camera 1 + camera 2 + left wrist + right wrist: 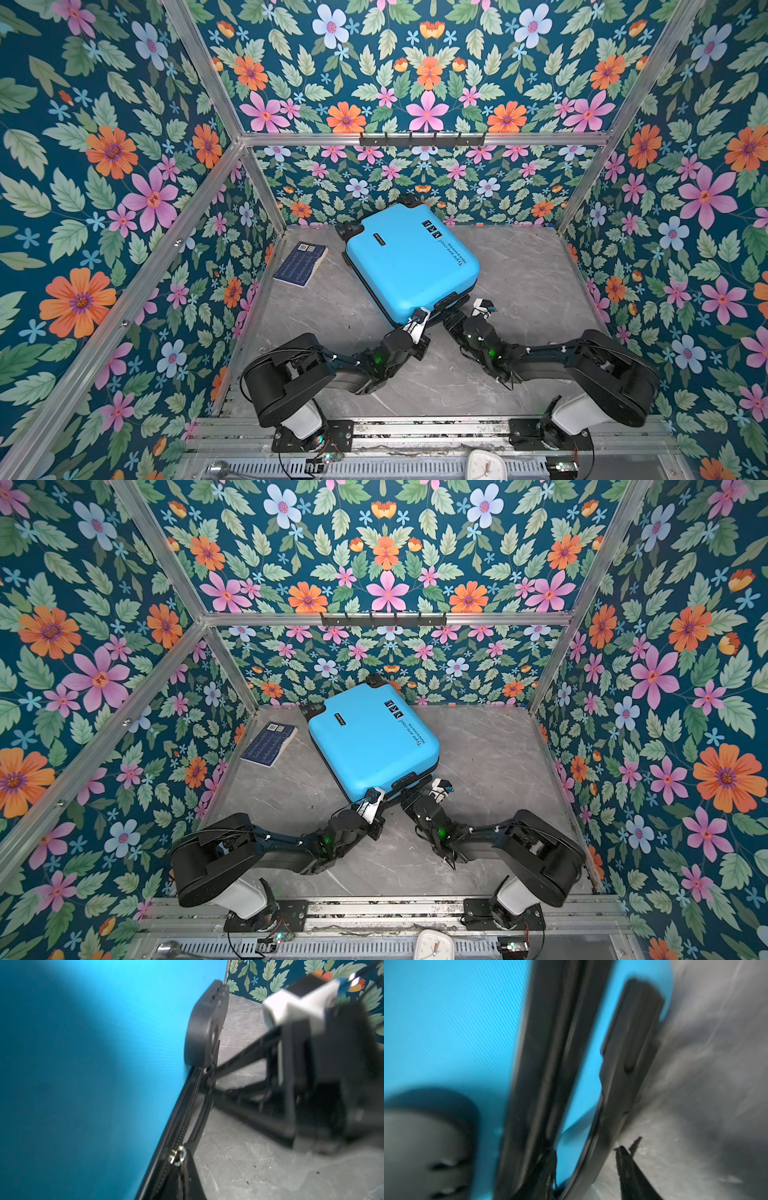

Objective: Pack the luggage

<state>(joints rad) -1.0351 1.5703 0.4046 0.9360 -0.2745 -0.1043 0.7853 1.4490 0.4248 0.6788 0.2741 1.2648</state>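
Observation:
The luggage (pixel 409 266) (pixel 370 746), a bright-blue hard-shell suitcase, lies closed and flat on the grey table, turned at an angle. My left gripper (pixel 415 326) (pixel 370 803) is at its near corner. In the left wrist view it (pixel 182 1169) is shut on the zipper pull (pixel 176 1156) of the black zipper (pixel 187 1122). My right gripper (pixel 451 318) (pixel 409 798) is at the near edge by the black handle (pixel 631 1043). Its jaws (pixel 588 1163) stand apart, one finger on each side of the handle strip, and grip nothing.
A dark-blue book (pixel 301 264) (pixel 269 744) lies on the table left of the suitcase, near the left wall. A white alarm clock (pixel 485 465) sits below the front rail. A black hook rail (pixel 422 139) hangs on the back wall. Floral walls enclose three sides.

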